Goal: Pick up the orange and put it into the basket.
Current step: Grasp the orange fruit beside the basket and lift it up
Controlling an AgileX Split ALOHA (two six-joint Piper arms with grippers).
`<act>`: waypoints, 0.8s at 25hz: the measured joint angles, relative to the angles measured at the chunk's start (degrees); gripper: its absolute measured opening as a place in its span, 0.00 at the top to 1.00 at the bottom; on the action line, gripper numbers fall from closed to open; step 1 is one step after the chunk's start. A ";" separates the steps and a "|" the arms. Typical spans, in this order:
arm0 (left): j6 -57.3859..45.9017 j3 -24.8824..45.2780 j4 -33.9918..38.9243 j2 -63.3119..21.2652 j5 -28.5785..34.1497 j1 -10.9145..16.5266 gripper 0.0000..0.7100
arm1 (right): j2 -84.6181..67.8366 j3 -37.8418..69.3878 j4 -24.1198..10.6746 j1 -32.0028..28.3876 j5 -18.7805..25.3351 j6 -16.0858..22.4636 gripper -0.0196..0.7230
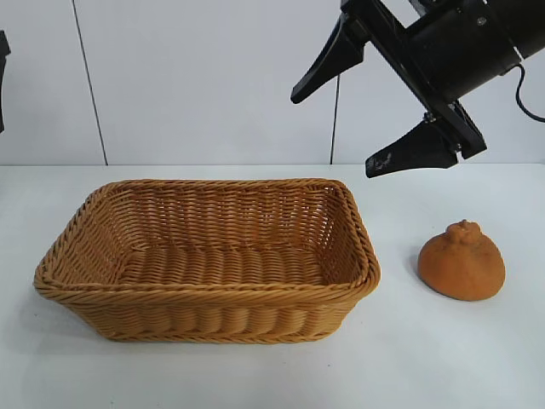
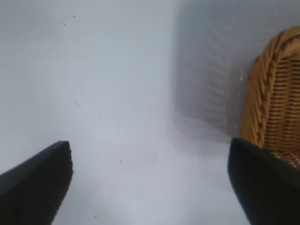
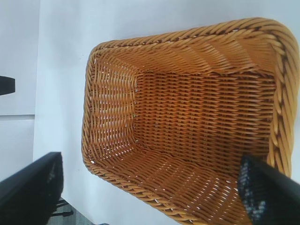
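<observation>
Exterior view: right gripper (image 1: 341, 128), spread wide and empty, hangs above the basket (image 1: 353, 213); the orange (image 1: 461, 262) waits beside (untouched).

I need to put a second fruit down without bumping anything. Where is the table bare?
Bare table lies in front of the basket and orange, in the gap between them, and left of the basket. The open right gripper hangs above that gap; the left gripper is open beside the basket.
</observation>
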 joint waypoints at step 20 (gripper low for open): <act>0.68 46.95 0.23 -53.38 -8.33 0.00 0.10 | 0.00 0.00 -0.04 0.00 1.16 0.00 0.04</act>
